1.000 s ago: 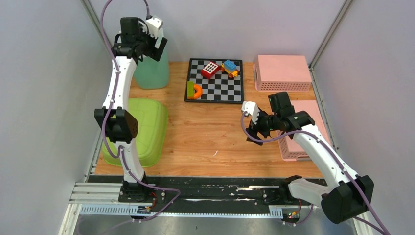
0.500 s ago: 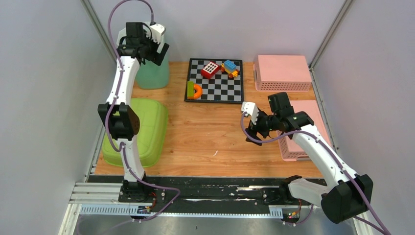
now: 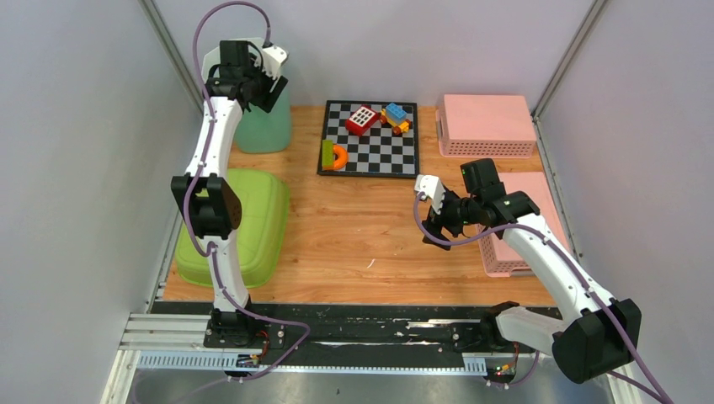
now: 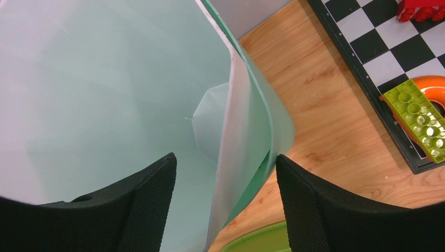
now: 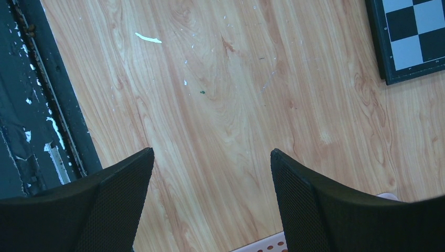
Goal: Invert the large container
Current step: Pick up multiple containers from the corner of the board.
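Mint container [image 3: 268,128] stands upright at 11 o'clock on the table [image 3: 370,236]. Left gripper [image 4: 225,170] is open, jaws straddling the container's wall, one finger inside. Right gripper [image 5: 210,165] is open over bare wood toward 3 o'clock.

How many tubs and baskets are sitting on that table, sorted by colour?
Pink baskets: 2
Lime green tub: 1
Pale green bin: 1
Total: 4
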`<state>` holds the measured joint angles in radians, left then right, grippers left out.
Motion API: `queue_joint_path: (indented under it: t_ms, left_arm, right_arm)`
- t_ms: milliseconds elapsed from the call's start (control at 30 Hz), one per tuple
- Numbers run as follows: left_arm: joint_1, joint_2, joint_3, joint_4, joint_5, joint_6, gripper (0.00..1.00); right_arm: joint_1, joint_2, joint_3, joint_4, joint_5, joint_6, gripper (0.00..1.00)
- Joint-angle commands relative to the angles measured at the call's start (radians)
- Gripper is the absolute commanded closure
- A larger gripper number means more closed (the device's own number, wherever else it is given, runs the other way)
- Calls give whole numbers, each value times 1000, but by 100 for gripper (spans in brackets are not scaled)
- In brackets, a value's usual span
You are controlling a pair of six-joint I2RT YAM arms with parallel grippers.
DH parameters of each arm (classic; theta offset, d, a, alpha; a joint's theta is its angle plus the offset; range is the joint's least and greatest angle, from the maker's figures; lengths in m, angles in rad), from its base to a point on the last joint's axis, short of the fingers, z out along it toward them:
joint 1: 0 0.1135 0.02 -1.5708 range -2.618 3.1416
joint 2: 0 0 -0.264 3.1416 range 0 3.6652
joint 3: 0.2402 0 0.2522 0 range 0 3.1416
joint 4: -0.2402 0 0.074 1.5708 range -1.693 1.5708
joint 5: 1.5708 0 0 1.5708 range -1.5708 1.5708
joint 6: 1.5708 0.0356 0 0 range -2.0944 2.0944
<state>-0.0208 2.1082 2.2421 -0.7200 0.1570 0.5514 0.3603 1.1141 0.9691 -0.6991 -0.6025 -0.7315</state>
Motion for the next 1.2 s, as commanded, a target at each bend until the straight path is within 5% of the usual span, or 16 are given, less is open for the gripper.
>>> queue_joint_path:
  t_ms: [0, 633, 833, 1000, 1167]
  left_arm:
    - [4, 51, 5, -67, 13, 25, 33]
    - [4, 71, 14, -257, 88, 184, 56]
    - [4, 99, 81, -403, 51, 294, 14]
    - [5, 105, 91, -410, -63, 353, 13]
    - [16, 97, 121, -400, -70, 358, 25]
  right_arm:
    - [12, 2, -16, -2, -26, -13, 17]
    - [12, 4, -14, 3, -19, -6, 17]
    - [12, 6, -13, 8, -14, 0, 17]
    - [12, 11, -12, 9, -10, 4, 17]
    - [12, 12, -10, 10, -7, 7, 17]
